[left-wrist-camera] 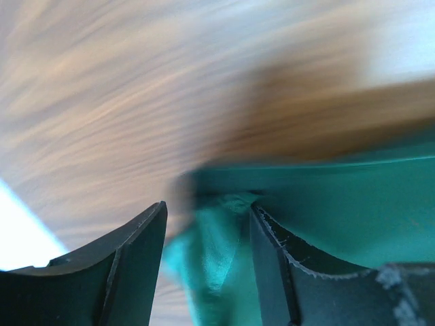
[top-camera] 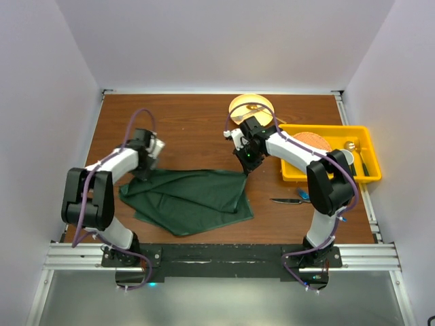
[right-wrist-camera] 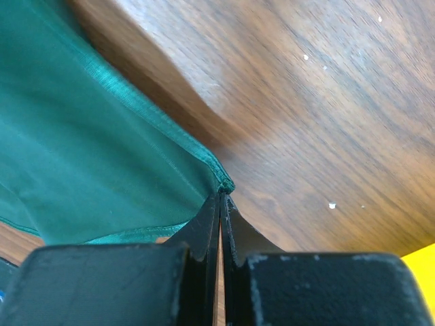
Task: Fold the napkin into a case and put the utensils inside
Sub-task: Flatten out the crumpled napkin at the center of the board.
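The dark green napkin [top-camera: 187,200] lies rumpled and partly doubled over on the wooden table, left of centre. My right gripper [top-camera: 246,170] is shut on its far right corner, which the right wrist view shows pinched at the fingertips [right-wrist-camera: 222,193] with the cloth [right-wrist-camera: 88,149] hanging away to the left. My left gripper [top-camera: 144,170] is at the far left corner. Its jaws [left-wrist-camera: 208,207] stand apart around a bunched fold of napkin [left-wrist-camera: 340,197], with a gap on the left side. The dark-handled knife [top-camera: 285,200] and the blue fork [top-camera: 304,195] lie on the table to the right of the napkin.
A yellow tray [top-camera: 367,178] at the right holds a brown dish [top-camera: 314,140] and metal cutlery [top-camera: 353,153]. A yellow plate [top-camera: 251,104] sits at the back behind the right arm. White walls close in the table on three sides.
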Available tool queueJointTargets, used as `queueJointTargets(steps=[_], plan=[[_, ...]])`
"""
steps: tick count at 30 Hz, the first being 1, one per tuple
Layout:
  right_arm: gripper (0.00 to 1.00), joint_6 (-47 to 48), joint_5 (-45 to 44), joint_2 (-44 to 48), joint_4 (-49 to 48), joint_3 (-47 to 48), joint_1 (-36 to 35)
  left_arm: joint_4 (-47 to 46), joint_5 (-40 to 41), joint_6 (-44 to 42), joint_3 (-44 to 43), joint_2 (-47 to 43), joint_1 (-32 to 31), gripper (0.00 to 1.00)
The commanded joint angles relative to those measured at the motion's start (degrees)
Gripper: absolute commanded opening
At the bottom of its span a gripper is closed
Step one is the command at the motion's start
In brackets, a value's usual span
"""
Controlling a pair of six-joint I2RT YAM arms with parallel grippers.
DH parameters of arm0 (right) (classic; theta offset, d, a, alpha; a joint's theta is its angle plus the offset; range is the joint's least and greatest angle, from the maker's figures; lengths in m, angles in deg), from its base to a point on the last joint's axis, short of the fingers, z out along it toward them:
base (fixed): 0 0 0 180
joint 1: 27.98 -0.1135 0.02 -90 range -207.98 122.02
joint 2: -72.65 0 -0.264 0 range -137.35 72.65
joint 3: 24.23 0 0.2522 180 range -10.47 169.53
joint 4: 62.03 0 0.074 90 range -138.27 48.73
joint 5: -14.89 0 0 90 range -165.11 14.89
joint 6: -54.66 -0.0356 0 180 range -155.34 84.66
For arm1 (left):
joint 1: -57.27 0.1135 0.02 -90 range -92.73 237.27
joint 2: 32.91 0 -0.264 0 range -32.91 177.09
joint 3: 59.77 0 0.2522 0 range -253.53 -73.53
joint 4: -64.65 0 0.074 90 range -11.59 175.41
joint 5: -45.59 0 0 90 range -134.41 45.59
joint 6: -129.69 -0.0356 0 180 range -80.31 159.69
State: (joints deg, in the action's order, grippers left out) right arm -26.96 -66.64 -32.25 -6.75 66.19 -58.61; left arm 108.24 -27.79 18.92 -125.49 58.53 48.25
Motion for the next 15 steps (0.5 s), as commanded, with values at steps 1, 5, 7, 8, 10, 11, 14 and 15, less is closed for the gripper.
queueJointTargets(steps=[1, 5, 7, 8, 10, 11, 14, 15], plan=[[0.0, 0.06, -1.7, 2.69, -0.56, -0.55, 0.66, -0.91, 0.28, -7.87, -8.4, -0.39, 11.19, 0.57], [0.0, -0.56, -1.35, 2.51, -1.26, 0.24, 0.57, 4.54, -8.63, -9.9, -17.98, 2.34, 15.95, 0.54], [0.0, -0.73, -1.26, 2.6, -1.26, 1.03, 0.57, 4.19, -8.35, -9.9, -19.31, 3.3, 16.83, 0.47], [0.0, -0.74, -1.26, 2.68, -1.18, 1.29, 0.66, 5.93, -10.8, -9.81, -20.18, 3.39, 18.84, 0.45], [0.0, -0.82, -0.65, 2.77, -1.18, 1.91, 0.66, 9.1, -23.31, -11.03, -22.12, 2.17, 20.79, 0.43], [0.0, -0.82, -0.47, 2.69, -1.09, 2.17, 0.66, 10.68, -26.09, -11.39, -21.95, 1.64, 21.23, 0.43], [0.0, -0.82, 0.23, 1.98, -0.65, 2.88, 0.75, 11.58, -32.52, -11.93, -20.11, 1.46, 21.23, 0.43], [0.0, -0.82, 0.23, 1.81, -0.56, 2.96, 0.66, 11.4, -32.7, -11.05, -19.93, 1.98, 21.32, 0.43]])
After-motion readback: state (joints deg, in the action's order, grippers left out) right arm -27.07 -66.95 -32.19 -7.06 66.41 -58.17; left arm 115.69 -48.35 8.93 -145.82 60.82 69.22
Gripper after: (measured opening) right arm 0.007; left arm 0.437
